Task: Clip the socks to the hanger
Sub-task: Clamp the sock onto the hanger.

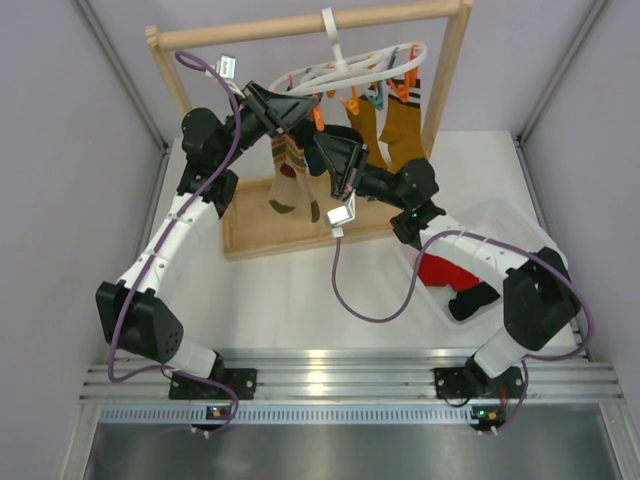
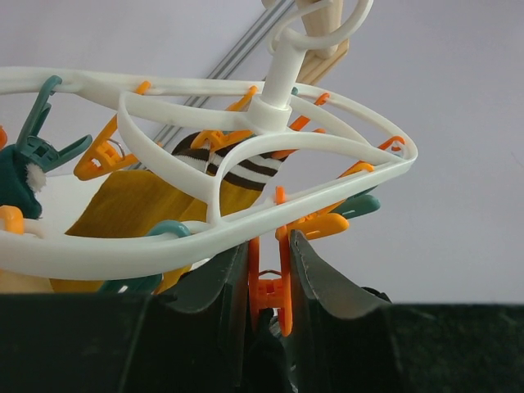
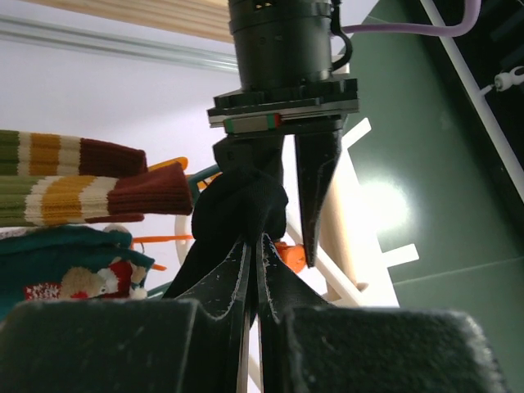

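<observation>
1. My left gripper (image 2: 267, 258) is closed to a narrow gap on one orange clip (image 2: 268, 299). The clip is hard, glossy plastic and hangs just under the rim of the white hanger (image 2: 344, 184), right above my fingertips.
2. My right gripper (image 3: 255, 246) is pinched almost shut on a bunched black sock (image 3: 246, 209). The sock rises from between the tips toward that clip, which sits just beside and above it.
3. The sock looks like soft, light, limp knit, so it will probably sag and fold. I judge it best held close to one edge, so a thin fold reaches the clip; which end I hold cannot be told.
4. The hanger is a thin, smooth ring hung by its hook from the wooden rack (image 1: 300, 28), and I expect it to swing if nudged.
5. Beyond my left tips hangs a mustard sock (image 2: 131, 209); beside my right tips, a striped sock (image 3: 74, 184).
6. Well to the right of my right gripper, a red sock (image 1: 440, 270) lies in the clear bin (image 1: 500, 215).
</observation>
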